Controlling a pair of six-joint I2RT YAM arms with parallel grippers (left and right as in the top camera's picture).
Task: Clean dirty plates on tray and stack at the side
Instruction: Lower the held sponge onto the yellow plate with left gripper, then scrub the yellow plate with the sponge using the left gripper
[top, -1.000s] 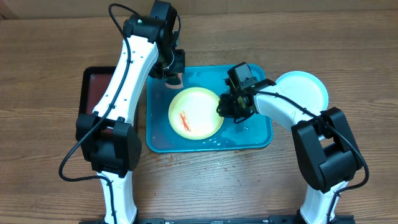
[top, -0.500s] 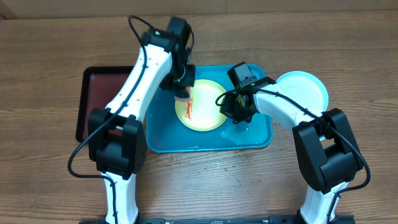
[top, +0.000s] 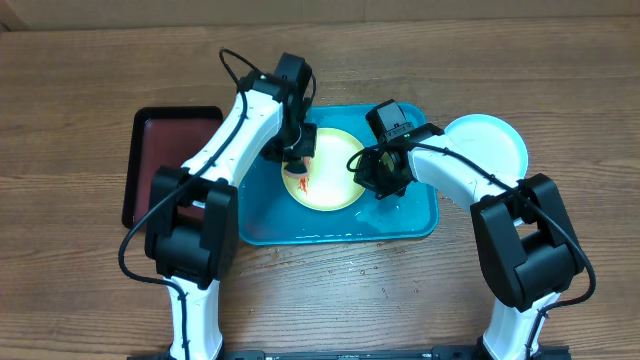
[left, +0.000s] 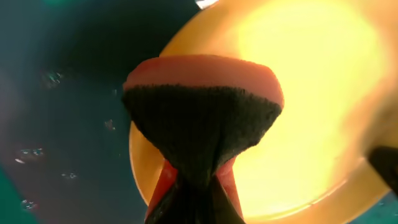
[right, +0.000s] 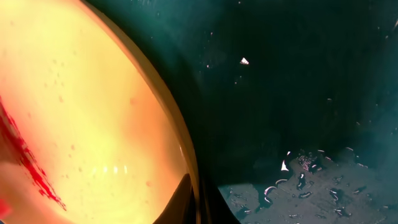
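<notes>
A yellow-green rimmed plate (top: 332, 172) with a red smear (top: 303, 183) lies flat on the cyan tray (top: 405, 218). My right gripper (top: 366, 172) is shut on its right rim; in the right wrist view the fingers (right: 198, 200) pinch the rim of the plate (right: 93, 106), and the smear (right: 31, 163) shows at the left. My left gripper (top: 297, 162) is shut on a red sponge (left: 202, 106) with a dark scouring face, pressed against the plate (left: 311, 93) near the smear. A pale cyan plate (top: 492, 145) lies on the table to the right of the tray.
A black tray (top: 150, 160) with a dark red inside stands left of the cyan tray. Water drops lie on the cyan tray's floor (right: 305, 180). Bare wooden table surrounds both trays.
The right gripper has slid the plate along the tray floor, toward the back. My left arm has swung right and down with the sponge, from the tray's back edge onto the plate.
</notes>
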